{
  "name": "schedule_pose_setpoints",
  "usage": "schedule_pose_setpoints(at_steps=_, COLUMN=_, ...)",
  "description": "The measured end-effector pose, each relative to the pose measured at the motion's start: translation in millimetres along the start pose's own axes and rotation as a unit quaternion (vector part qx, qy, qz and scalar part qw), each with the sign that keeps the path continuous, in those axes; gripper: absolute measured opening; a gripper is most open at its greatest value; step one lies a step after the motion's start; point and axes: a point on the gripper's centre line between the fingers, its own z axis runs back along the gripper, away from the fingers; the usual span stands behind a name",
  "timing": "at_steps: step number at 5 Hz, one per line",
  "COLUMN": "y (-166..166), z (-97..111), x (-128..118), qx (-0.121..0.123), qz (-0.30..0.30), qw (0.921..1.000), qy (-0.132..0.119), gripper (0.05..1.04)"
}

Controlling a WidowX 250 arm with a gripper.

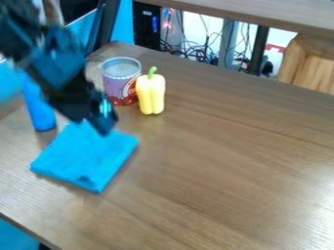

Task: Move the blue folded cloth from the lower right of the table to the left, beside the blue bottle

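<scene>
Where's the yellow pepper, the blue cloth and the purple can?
Yellow pepper (151, 95): camera view, middle of its body.
Blue cloth (88, 157): camera view, middle of its top.
Purple can (119, 84): camera view, its side.

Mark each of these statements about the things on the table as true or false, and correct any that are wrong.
1. A yellow pepper with a green stem stands upright on the brown wooden table. True.
2. The purple-and-red can lies on its side. False: the purple-and-red can stands upright.
3. The black two-finger gripper is by the far edge of the flat blue cloth. True.
4. The pepper sits on the cloth. False: it stands beside the can, beyond the cloth.
</scene>
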Motion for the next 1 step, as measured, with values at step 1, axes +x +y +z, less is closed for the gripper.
schedule_pose_setpoints(at_steps=1, y=0.6, z=48.5, x=10.4, qx=0.024, qz=-0.027, qw=0.9954, qy=0.089, gripper=1.001)
